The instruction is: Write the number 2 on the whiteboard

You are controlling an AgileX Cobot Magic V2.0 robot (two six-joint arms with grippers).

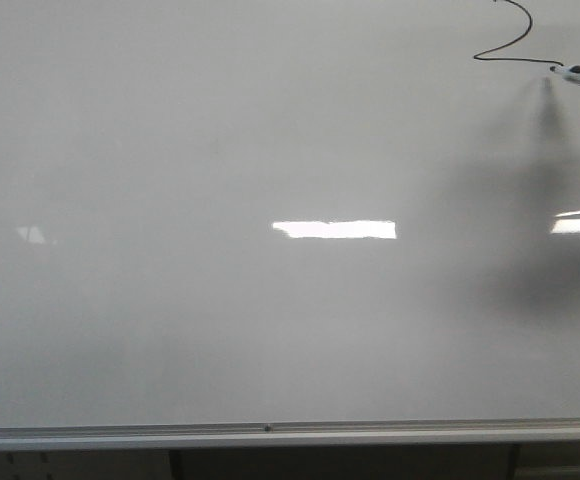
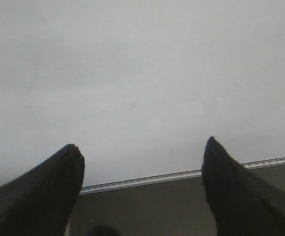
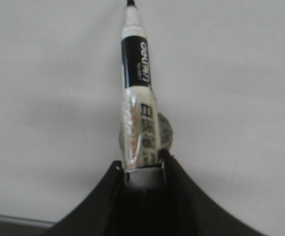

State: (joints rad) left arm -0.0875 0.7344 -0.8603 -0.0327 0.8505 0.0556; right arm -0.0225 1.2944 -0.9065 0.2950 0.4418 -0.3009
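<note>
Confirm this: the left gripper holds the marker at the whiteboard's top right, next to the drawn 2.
Wrong arm. The right gripper holds the marker, as the right wrist view shows; the left gripper is open and empty. The rest stands: whiteboard, 2.

A black number 2 [image 1: 510, 38] is sitting at the whiteboard's [image 1: 220, 150] upper right corner, partly cut off. A marker pen [image 1: 576, 73] is pointing its tip just beside the base stroke's end, casting a shadow [image 1: 550, 200] below.

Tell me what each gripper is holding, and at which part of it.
The right gripper holds the marker pen by its rear end, tip forward. The left gripper is open and holds nothing.
</note>
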